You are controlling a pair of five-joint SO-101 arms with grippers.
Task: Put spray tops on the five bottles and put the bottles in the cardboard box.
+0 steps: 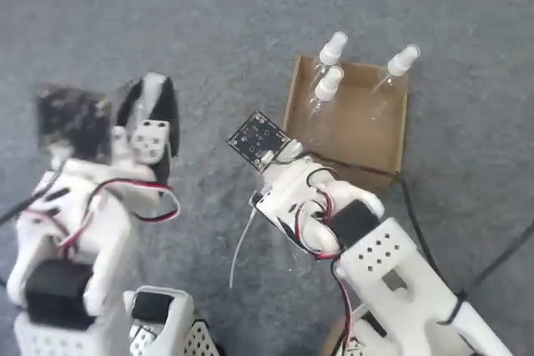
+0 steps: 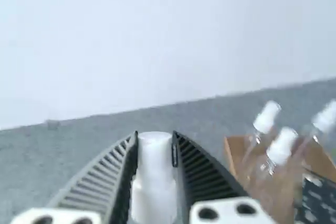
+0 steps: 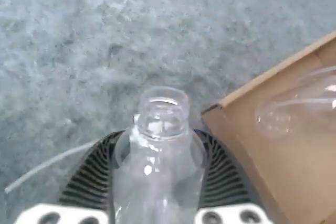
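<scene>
Bottle [image 3: 160, 161] w/ no top yet is clamped in the right gripper [image 3: 160, 140]; ribbed fingers [image 3: 89, 177] closed on its shoulders, open neck poking out past the tips; makes sense imo, that leaves the neck free for a top to go on. Left gripper [image 2: 155, 137] is squeezed on a white spray top [image 2: 155, 182], fingers [image 2: 100, 182] pinching it from both sides; it's over the left part of the grey surface [image 1: 209, 31], well apart from the bottle. Cardboard box [image 1: 294, 97] is just beside the held bottle; three bottles [image 1: 328, 82] w/ tops on stand inside it, so prob this is no. 4 in hand. Thin white tube [image 1: 242, 248] lies on the surface near the right arm; can't tell what it belongs to. Next bit needs top and neck lined up pretty exactly, I'd say; clear plastic looks slippery, so the bottle could twist in the grip when the top gets pushed on.
</scene>
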